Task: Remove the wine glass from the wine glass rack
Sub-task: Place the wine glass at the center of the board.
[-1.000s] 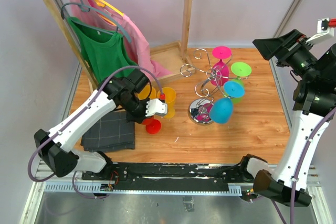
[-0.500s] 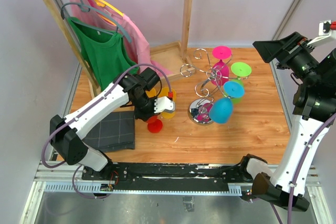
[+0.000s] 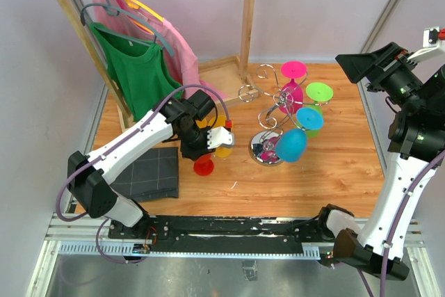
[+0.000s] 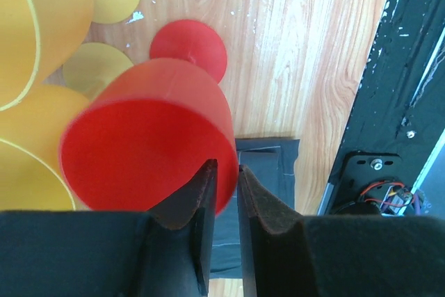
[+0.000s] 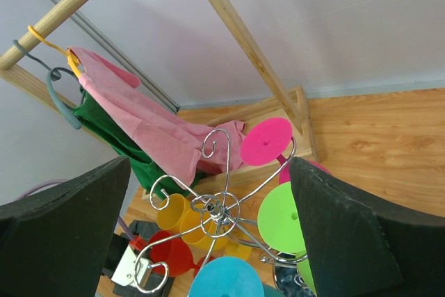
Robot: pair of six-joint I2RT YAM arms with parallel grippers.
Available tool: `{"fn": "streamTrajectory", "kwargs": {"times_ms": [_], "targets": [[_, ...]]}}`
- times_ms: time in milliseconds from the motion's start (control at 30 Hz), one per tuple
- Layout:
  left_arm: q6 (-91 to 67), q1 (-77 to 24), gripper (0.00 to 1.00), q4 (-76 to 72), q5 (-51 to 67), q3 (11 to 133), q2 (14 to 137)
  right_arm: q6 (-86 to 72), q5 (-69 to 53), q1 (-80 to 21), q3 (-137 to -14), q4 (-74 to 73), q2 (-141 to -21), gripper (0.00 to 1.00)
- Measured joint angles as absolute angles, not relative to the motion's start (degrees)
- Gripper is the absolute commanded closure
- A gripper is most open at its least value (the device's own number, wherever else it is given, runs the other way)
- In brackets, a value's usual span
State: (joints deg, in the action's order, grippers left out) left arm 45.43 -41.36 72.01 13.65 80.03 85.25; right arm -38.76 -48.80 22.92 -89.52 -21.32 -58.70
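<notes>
wine glass (image 4: 149, 137), the red one, is off the wine glass rack (image 3: 274, 106) and in my left claw (image 4: 224, 172)

my left claw is opening around the glass's rim, one finger inside the bowl and one outside. the glass sits to the left of the rack, touching or just beside the yellow glasses (image 4: 42, 26). its long axis runs tilted from the rim at the claw down to its foot, which looks set on the table (image 3: 334, 172) on the side away from the rack's far hooks. the left arm is the nearer one. my right claw (image 5: 210, 172) hangs spread wide and holding nothing, high to the right of the rack. i judge letting go has begun.
</notes>
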Motion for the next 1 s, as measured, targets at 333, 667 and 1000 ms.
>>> {"fn": "streamTrajectory", "kwargs": {"times_ms": [333, 667, 1000], "targets": [[44.29, -41.45, 0.72, 71.88, 13.61, 80.53, 85.25, -38.76, -48.82, 22.92, -89.52, -21.34, -58.63, 0.01], [41.52, -42.81, 0.56, 71.83, 14.11, 83.57, 80.90, -38.76, -48.84, 22.92, -89.52, -21.85, -58.11, 0.02], [39.33, -42.96, 0.45, 72.40, 16.36, 83.57, 73.03, -38.83, -48.84, 22.92, -89.52, -23.49, -58.13, 0.01]]}}
